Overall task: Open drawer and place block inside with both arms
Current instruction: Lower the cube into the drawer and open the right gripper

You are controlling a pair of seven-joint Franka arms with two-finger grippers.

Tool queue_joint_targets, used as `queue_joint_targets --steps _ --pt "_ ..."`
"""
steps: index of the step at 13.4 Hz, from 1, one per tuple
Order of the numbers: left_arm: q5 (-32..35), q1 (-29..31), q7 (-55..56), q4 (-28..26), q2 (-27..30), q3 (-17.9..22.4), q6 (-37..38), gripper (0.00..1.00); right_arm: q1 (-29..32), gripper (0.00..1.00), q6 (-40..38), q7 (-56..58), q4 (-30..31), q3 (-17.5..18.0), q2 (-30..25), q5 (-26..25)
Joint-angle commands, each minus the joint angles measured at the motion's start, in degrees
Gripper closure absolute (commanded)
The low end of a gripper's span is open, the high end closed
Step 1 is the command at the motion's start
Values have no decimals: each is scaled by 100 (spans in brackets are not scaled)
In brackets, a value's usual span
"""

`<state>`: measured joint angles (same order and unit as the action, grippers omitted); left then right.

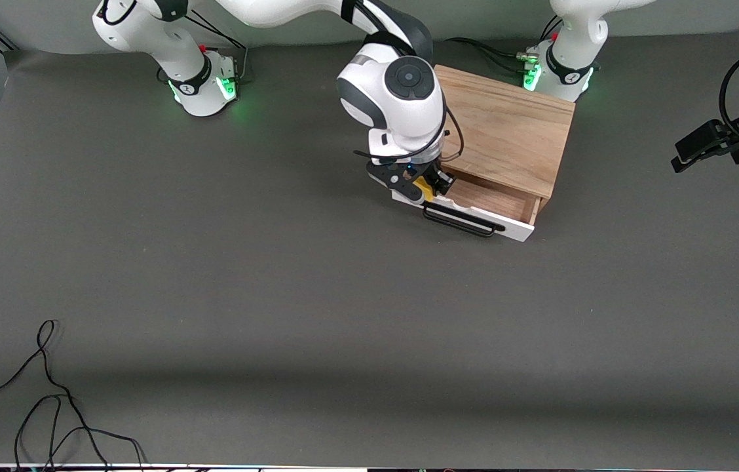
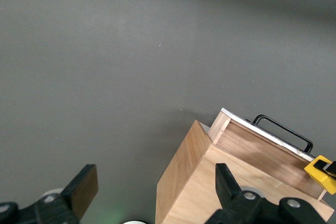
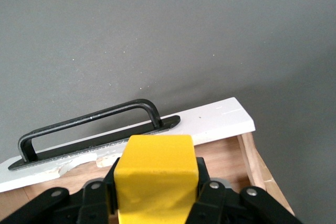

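One table, one wooden box near the edge by the arm bases, toward the left arm's end. One drawer, pulled open toward the front camera, one black bar handle. Step: placing. Right gripper clenched on the one yellow block, over the open drawer at its right-arm end. Next move probably: lower inside, release. Left gripper waits released, empty, up over the table's left-arm edge.
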<state>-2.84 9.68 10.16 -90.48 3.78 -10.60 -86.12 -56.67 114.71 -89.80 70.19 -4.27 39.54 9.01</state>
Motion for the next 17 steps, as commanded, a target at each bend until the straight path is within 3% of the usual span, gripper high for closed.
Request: queue_joint_targets --steps 1,12,14,17 --pt "-68 43 3 22 44 85 113 0 -99 80 -28 -134 -216 -74 80 84" --pt "-68 69 12 4 35 102 184 0 -204 79 -116 112 -14 -74 62 92" --pt "-68 78 3 4 35 102 184 0 -196 53 -116 112 -14 -74 62 92" --pt "-68 78 12 4 35 102 184 0 -204 52 -116 94 -14 -66 71 119"
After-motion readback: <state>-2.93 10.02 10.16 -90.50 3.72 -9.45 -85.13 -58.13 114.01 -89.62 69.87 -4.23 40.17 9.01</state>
